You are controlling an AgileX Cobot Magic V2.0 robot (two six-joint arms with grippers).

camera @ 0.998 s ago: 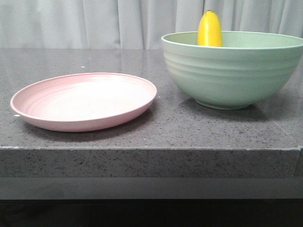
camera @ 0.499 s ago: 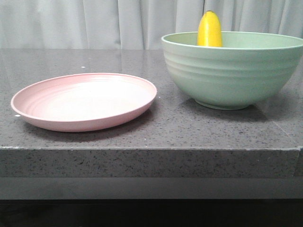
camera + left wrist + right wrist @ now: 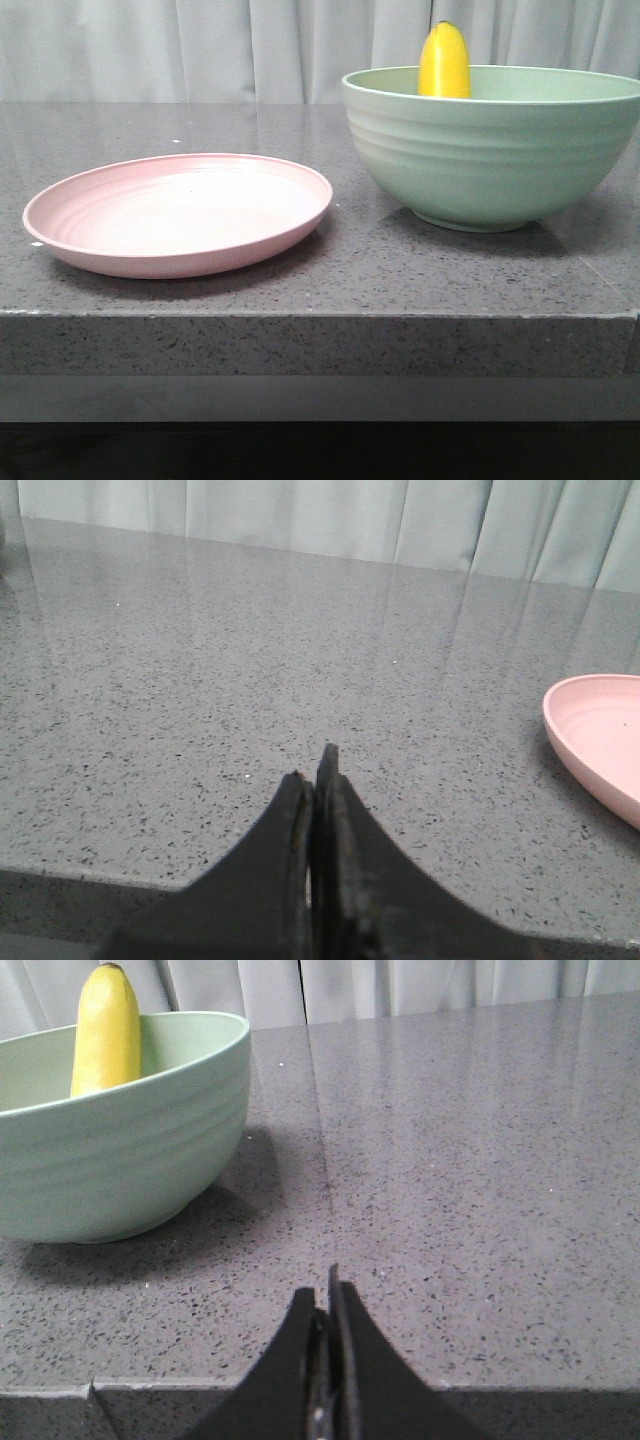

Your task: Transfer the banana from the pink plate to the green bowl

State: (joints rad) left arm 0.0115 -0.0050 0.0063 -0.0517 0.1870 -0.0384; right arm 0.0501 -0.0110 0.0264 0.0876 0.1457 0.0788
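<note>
The yellow banana (image 3: pixel 443 62) stands upright in the mint-green bowl (image 3: pixel 490 150) at the right of the counter, its top above the rim. The right wrist view shows the banana (image 3: pixel 106 1028) and the bowl (image 3: pixel 110 1150) too. The pink plate (image 3: pixel 180 212) lies bare at the left; its rim also shows in the left wrist view (image 3: pixel 590 735). My left gripper (image 3: pixel 312 765) is shut and empty, low by the counter's front edge, left of the plate. My right gripper (image 3: pixel 322 1288) is shut and empty by the front edge, right of the bowl.
The grey speckled stone counter (image 3: pixel 350 275) has a front edge (image 3: pixel 320 318) close to both grippers. Pale curtains (image 3: pixel 200 50) hang behind the counter. Neither arm shows in the front view.
</note>
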